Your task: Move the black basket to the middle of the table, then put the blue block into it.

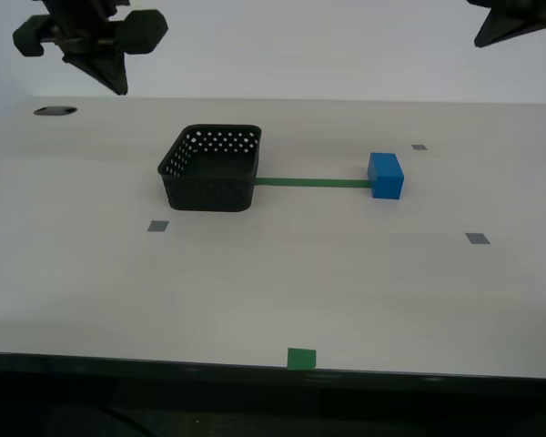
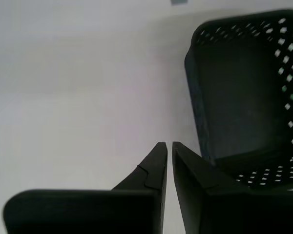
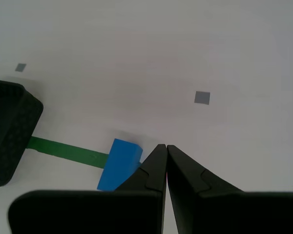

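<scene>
Black basket (image 1: 210,170) upright, apparently empty, on table (image 1: 346,291); blue block (image 1: 385,176) apart, at green strip's end.

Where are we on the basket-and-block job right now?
Nothing looks done yet. The black basket sits empty toward the exterior view's left, at one end of the green tape strip; the blue block is on the table at the strip's other end. Both end effectors, my first and my second, hang shut and hold nothing. Both moves remain.

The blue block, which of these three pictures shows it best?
The exterior view: the blue block sits whole and unobstructed at the green tape strip's end. The first wrist view shows it partly hidden behind my first gripper. The second wrist view misses it.
</scene>
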